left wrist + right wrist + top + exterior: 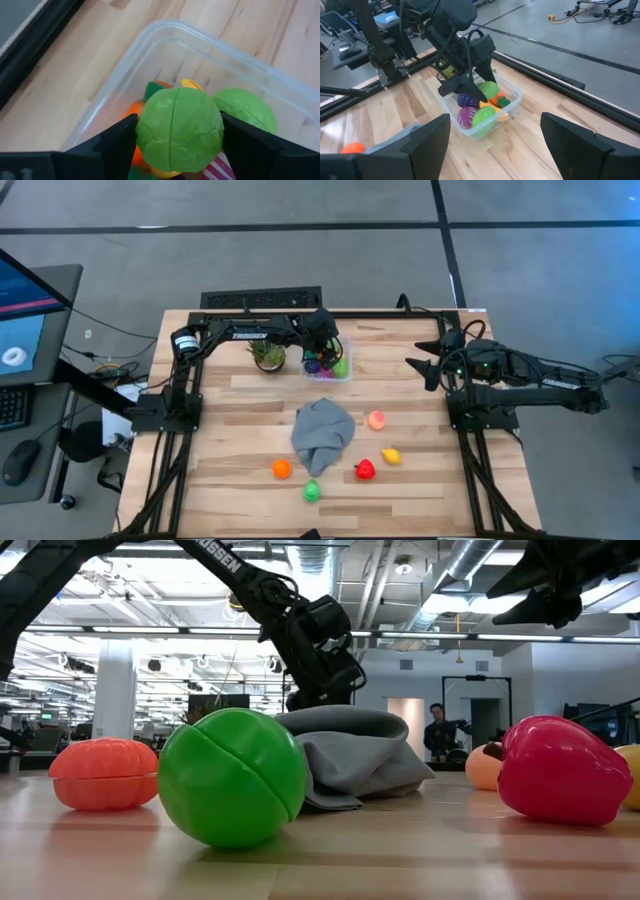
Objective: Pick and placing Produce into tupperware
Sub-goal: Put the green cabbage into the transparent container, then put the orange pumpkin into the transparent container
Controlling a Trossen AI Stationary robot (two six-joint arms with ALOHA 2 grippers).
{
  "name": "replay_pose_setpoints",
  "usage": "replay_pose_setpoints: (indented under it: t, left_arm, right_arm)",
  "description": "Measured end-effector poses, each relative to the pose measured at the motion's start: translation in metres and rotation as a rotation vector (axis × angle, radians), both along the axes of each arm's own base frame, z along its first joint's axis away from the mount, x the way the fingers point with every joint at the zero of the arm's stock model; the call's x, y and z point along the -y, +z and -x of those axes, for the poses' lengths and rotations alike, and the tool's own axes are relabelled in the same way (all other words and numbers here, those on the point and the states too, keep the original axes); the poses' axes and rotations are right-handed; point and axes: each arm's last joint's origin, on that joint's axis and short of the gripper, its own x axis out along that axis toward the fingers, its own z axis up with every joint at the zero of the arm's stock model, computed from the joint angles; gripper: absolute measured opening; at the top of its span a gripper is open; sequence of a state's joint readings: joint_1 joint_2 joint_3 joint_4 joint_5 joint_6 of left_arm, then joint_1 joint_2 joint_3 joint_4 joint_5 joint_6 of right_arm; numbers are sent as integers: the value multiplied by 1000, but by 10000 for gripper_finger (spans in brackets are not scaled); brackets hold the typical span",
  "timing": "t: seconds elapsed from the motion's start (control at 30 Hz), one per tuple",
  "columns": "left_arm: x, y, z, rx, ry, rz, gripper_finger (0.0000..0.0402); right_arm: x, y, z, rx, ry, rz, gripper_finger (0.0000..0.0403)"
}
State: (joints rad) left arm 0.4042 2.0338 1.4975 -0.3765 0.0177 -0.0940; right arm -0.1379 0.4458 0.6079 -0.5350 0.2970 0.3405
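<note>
The tupperware (343, 375) is a clear square container near the table's far edge, and it holds purple, orange, yellow and green toy pieces (482, 116). My left gripper (179, 127) hovers over it, shut on a round green toy vegetable (180, 131). Loose produce rests on the near half of the table: a peach piece (376, 419), a yellow one (391, 456), a red one (365, 470), an orange one (282, 469) and a green ball (312, 491). My right gripper (496, 120) waits open at the table's right side (425, 365). My left gripper pinches the green toy vegetable between its two fingers (120, 142), one on each of its sides (145, 135). The fingers come from above, pointing down into the tupperware. The piece is lifted clear above the other pieces in the container.
A grey cloth (323, 432) lies bunched in the table's middle, between the tupperware and the loose produce. A spiky green potted plant (268, 355) stands just left of the tupperware. Bare wood shows on the table's left and right parts. A person stands far off in the room (437, 730).
</note>
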Motion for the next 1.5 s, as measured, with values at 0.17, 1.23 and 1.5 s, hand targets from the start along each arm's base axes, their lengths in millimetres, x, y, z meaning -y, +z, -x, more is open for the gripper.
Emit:
replay_pose_setpoints:
  t: [0.17,1.23,1.5]
  left_arm:
    - [0,0,0,2,-3,4,276]
    - [4,81,16,-183,-278,237,286]
    - [40,93,42,-419,-342,462,286]
  right_arm:
    - [0,0,0,3,-3,-7,333]
    - [0,0,0,-1,-3,-7,333]
    - [0,0,0,-3,1,-3,333]
